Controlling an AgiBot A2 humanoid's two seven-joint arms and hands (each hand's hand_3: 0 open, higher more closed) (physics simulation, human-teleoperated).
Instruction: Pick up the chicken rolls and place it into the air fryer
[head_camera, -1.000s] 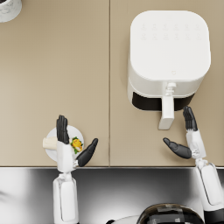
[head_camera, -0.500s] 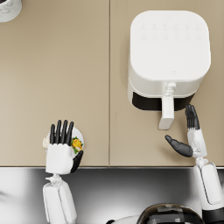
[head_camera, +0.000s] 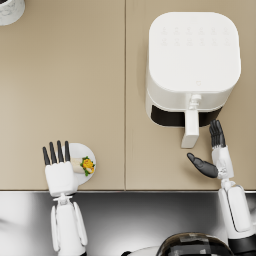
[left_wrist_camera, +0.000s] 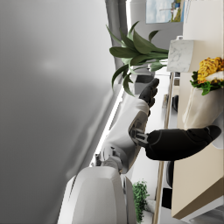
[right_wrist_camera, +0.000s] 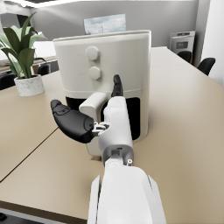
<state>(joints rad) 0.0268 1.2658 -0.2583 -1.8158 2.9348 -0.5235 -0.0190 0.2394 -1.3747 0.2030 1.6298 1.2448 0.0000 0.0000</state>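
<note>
I read the chicken roll (head_camera: 84, 165) as lying on the small white plate (head_camera: 89, 152) at the table's near edge, long axis roughly across the head view, garnish end pointing toward the air fryer (head_camera: 192, 67). My left hand (head_camera: 60, 170) sits over the plate's outer side, fingers straight and spread, holding nothing; the roll lies just beside it, on its inner side. The right hand (head_camera: 212, 157) is spread and empty beside the fryer's handle (head_camera: 190, 125), well apart from the roll. Only 1 hand is placed for the pickup: the left.

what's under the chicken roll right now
A small round white plate lies under the chicken roll. The left hand covers the plate's near-left part, so that part is hidden.
</note>
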